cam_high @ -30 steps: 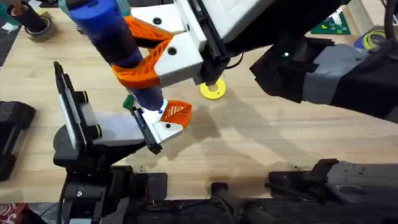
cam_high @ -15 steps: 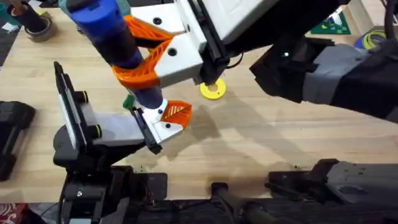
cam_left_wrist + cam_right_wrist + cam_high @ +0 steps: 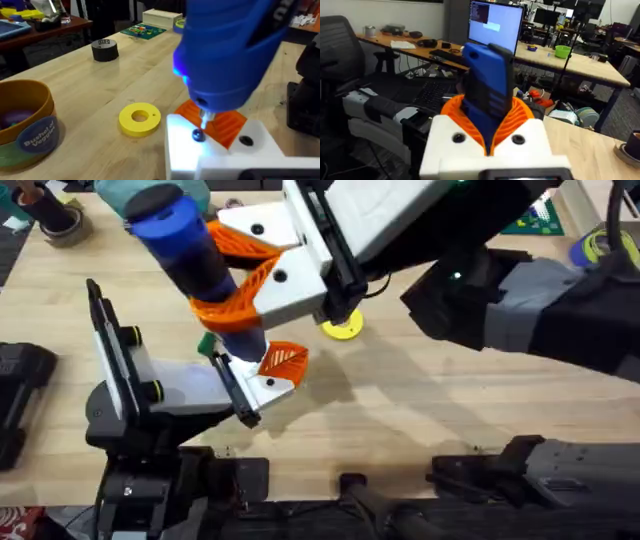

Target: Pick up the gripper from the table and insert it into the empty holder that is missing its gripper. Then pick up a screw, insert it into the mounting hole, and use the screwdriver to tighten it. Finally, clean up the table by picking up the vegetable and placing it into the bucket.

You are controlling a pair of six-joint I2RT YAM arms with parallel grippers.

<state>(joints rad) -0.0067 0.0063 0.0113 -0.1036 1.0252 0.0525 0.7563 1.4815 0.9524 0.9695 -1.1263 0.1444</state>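
Note:
My right gripper (image 3: 238,288) reaches across the table (image 3: 420,410) and is shut on the blue screwdriver (image 3: 188,255), its orange pads (image 3: 520,117) clamped around the barrel (image 3: 487,87). The screwdriver points down, and its metal tip (image 3: 203,119) rests on a dark screw (image 3: 198,135) in the white holder (image 3: 220,152). The orange ribbed gripper (image 3: 283,360) sits in that holder (image 3: 268,387) at the end of my left arm (image 3: 130,405). A blue light glows near the tip. The green vegetable (image 3: 207,343) peeks out behind the screwdriver. The ochre bucket (image 3: 25,125) stands to one side.
A round yellow ring (image 3: 342,325) lies on the wood just past the holder, seen close by (image 3: 139,118). A black tape roll (image 3: 104,50) sits farther back, and another roll (image 3: 60,225) lies at the far left. A green board (image 3: 535,220) lies at the far right.
The right gripper and the screwdriver have shifted slightly to the right and tilted a little. The holder and left arm have stayed still.

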